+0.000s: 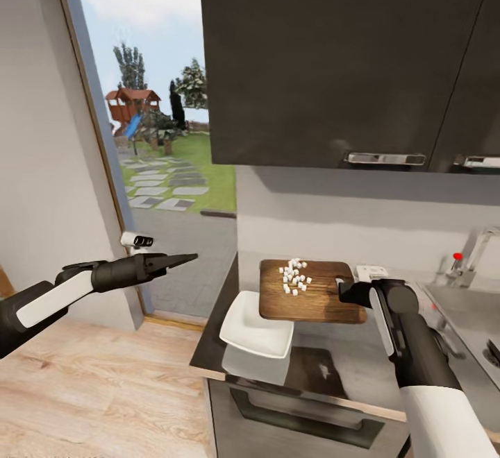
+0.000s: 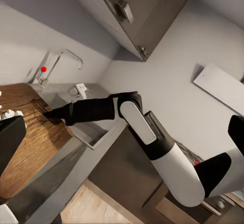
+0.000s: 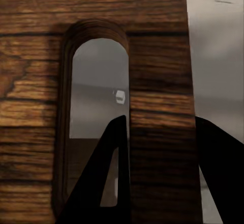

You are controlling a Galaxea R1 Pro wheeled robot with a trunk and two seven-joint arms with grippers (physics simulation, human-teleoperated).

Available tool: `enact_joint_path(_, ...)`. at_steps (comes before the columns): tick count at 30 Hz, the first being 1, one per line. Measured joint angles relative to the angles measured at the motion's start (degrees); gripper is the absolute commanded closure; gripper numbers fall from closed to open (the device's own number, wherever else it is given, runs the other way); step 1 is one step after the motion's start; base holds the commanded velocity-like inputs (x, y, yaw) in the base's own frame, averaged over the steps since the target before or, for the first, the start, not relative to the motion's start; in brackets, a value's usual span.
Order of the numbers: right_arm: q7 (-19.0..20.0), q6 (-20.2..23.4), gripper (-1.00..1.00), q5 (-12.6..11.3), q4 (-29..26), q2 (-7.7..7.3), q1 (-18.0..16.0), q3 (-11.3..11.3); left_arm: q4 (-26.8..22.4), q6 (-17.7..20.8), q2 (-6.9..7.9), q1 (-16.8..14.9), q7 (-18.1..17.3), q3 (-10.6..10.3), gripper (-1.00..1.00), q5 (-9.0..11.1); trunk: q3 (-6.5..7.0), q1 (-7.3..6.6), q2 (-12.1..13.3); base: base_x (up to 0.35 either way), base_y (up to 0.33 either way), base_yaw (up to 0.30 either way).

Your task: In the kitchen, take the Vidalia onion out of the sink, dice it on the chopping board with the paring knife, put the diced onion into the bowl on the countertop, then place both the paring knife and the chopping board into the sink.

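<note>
Both jaws differ: right gripper (image 1: pixel 345 292) pinches the chopping board (image 1: pixel 312 291) bearing diced onion (image 1: pixel 295 275); left gripper (image 1: pixel 182 259) wide open.

A home kitchen: dark wall cabinets (image 1: pixel 347 55) over a grey countertop (image 1: pixel 333 347), a steel sink (image 1: pixel 479 326) with a tap (image 1: pixel 472 257), and a garden beyond the window (image 1: pixel 153 97).

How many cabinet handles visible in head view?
3: two on the dark upper cabinets above the countertop, one on the drawer below it. Two full bar handles, one partly cut off at the picture's right edge. Others may lie outside the frame.
</note>
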Motion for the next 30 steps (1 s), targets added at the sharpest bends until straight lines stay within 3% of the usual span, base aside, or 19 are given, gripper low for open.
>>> enact_joint_path(6,-0.07,0.00,1.00,0.12,0.07,0.24,0.00,1.60,0.00,0.00,0.00,0.00,-0.01,0.00,-1.00,-0.02,0.51,0.00,0.00,0.000,0.000,0.150)
enact_joint_path(13,-0.05,0.00,1.00,-0.24,0.16,0.26,0.00,1.71,0.01,0.00,-0.01,0.00,-0.02,-0.02,-1.00,-0.01,1.02,0.00,0.00,0.000,0.000,0.123)
enact_joint_path(30,0.17,0.00,1.00,-0.56,0.16,0.25,0.01,1.62,0.08,0.00,-0.01,-0.01,0.00,-0.05,-1.00,0.00,1.08,0.00,0.01,0.000,0.000,0.004)
